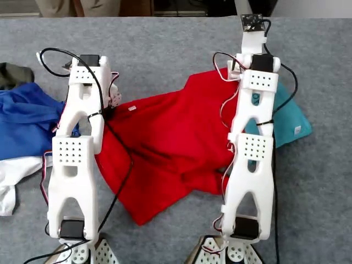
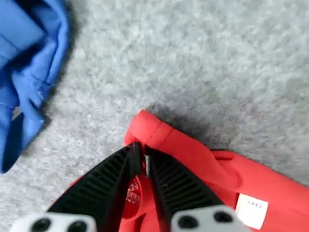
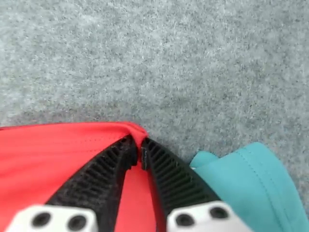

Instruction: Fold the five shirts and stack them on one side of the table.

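The red shirt (image 1: pixel 165 148) lies spread and rumpled at the centre of the grey table (image 1: pixel 165 44), between the two arms. The left hand (image 2: pixel 140 162) is clamped tight on the shirt's rolled edge at its 10 o'clock side. The right hand (image 3: pixel 141 151) is pinched together on the shirt's corner at 2 o'clock. A teal shirt (image 1: pixel 289 118) lies just beside the red one at 3 o'clock, partly under the right arm. A blue shirt (image 1: pixel 25 118) is bunched at 9 o'clock, with a dark shirt (image 1: pixel 14 74) at 10 and a white shirt (image 1: pixel 14 176) at 8.
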`<state>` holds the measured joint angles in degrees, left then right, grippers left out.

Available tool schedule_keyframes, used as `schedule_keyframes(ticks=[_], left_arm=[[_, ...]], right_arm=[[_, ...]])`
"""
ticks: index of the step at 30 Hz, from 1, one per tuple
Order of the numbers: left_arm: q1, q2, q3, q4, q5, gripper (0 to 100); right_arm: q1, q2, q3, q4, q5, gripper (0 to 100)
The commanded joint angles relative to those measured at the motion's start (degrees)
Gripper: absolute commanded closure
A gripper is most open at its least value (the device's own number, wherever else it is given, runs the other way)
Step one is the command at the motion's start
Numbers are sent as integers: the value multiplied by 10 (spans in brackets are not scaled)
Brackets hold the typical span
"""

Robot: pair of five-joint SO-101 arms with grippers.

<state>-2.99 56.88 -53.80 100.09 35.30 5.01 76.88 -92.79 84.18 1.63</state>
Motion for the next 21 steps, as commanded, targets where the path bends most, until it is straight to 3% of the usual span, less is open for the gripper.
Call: schedule_keyframes(ticks=[1,6,10,21], left_arm=[[-23,-14,-26,7,-6,874],[-35,-14,-92,7,-49,757],[-49,-15,-119,8,-76,754],[-62,-14,-224,7,-63,753]], right_arm=[[12,-8,-28,-12,-4,994],[11,-8,-28,-12,-4,994],[11,-8,-28,-12,-5,994],[12,-8,-28,-16,-5,994]])
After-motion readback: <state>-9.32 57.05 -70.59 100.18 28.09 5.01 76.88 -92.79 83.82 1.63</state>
